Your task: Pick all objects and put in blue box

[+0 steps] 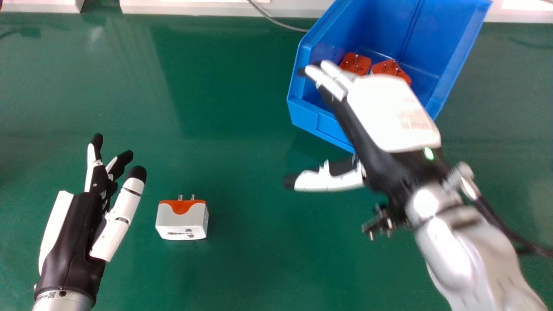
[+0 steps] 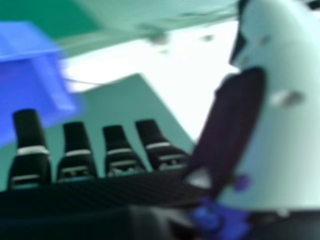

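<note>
Nearest the camera, the right arm's silver forearm (image 1: 449,250) slants in from the lower right of the head view, carrying the right hand (image 1: 389,114) across the near side of the box, back uppermost. That hand is released, its fingers extended and its thumb held well away from them, with nothing in its grasp.

Beneath it all spreads the green table (image 1: 242,172). The blue box (image 1: 311,114) stands at the far side, its open top showing two orange-faced plugs (image 1: 355,64) inside.

The left hand (image 1: 71,233) shows at the head view's lower left, palm turned inward, loosely unfurled and bearing nothing.

Just beside its thumb, on the table, sits the remaining white adapter (image 1: 181,220) with its orange face. It looks like rigid moulded plastic, probably light and sturdy, though its smooth shell could slip under a skewed pinch. The best hold is likely across the two white flanks, thumb on one and fingers on the other, low enough to keep off the metal prongs (image 1: 192,197), which point toward the far side and could snag.
</note>
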Controlling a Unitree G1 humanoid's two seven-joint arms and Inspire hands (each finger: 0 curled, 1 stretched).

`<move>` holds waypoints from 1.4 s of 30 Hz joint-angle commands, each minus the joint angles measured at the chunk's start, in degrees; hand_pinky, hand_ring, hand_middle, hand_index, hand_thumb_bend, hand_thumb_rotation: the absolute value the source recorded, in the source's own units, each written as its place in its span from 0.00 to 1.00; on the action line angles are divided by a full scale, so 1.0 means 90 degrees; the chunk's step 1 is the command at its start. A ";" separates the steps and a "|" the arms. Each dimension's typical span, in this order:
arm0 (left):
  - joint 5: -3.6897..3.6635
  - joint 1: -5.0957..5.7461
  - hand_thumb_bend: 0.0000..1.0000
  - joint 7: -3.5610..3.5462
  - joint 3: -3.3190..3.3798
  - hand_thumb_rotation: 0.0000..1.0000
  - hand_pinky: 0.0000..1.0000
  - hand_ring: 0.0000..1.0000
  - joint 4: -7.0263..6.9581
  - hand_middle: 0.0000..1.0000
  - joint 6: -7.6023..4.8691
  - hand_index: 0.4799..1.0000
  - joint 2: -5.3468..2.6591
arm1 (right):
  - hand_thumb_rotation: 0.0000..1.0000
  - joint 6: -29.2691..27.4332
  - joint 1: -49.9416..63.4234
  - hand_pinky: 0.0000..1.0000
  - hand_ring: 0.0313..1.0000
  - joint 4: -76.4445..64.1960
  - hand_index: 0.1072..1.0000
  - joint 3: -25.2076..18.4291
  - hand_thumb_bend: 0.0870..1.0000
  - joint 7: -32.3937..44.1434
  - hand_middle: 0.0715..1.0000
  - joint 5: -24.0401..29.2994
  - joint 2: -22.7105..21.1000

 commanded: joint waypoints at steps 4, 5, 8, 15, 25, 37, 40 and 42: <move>0.0100 -0.0011 0.33 0.0120 0.0048 0.86 0.94 0.95 -0.0079 0.93 -0.0259 0.84 0.0023 | 0.57 -0.1402 0.0587 0.79 0.95 -0.0157 0.95 -0.0239 0.48 -0.0402 0.98 0.0347 -0.0176; 0.0107 -0.0015 0.33 0.0126 0.0049 0.86 0.94 0.95 -0.0085 0.93 -0.0233 0.84 0.0026 | 0.56 -0.1594 0.0621 0.78 0.94 -0.0047 0.95 -0.0209 0.49 -0.0437 0.98 0.0337 -0.0159; 0.0112 -0.0022 0.32 0.0157 0.0037 0.88 0.95 0.96 -0.0090 0.94 -0.0237 0.85 0.0005 | 0.59 -0.2080 0.0611 0.74 0.91 0.0302 0.93 -0.0047 0.48 -0.0488 0.96 0.0137 -0.0099; 0.0139 0.0001 0.32 0.0237 0.0008 0.88 0.94 0.95 -0.0123 0.93 -0.0270 0.84 -0.0042 | 0.59 -0.2566 0.0103 0.75 0.90 0.1247 0.93 0.0489 0.47 -0.0311 0.94 -0.0227 0.0387; 0.0264 0.0038 0.26 0.0340 0.0013 0.95 0.94 0.95 -0.0173 0.94 -0.0310 0.86 -0.0044 | 0.52 -0.2553 -0.1077 0.73 0.88 0.3131 0.88 0.1238 0.52 -0.0524 0.92 -0.0939 0.1416; 0.0262 0.0195 0.24 0.0362 0.0018 0.92 0.94 0.95 -0.0348 0.94 -0.0314 0.85 -0.0090 | 0.54 -0.2190 -0.2626 0.73 0.86 0.5065 0.89 0.1812 0.52 -0.0359 0.92 -0.1289 0.2320; 0.0284 0.0227 0.26 0.0366 0.0006 0.95 0.93 0.95 -0.0402 0.94 -0.0284 0.86 -0.0099 | 0.52 -0.2080 -0.2979 0.73 0.85 0.5492 0.87 0.1971 0.53 -0.0367 0.91 -0.1397 0.2459; 0.0307 0.0245 0.25 0.0373 -0.0006 0.94 0.93 0.95 -0.0432 0.94 -0.0276 0.85 -0.0110 | 0.53 -0.2066 -0.3171 0.72 0.84 0.5786 0.86 0.2060 0.54 -0.0483 0.90 -0.1448 0.2522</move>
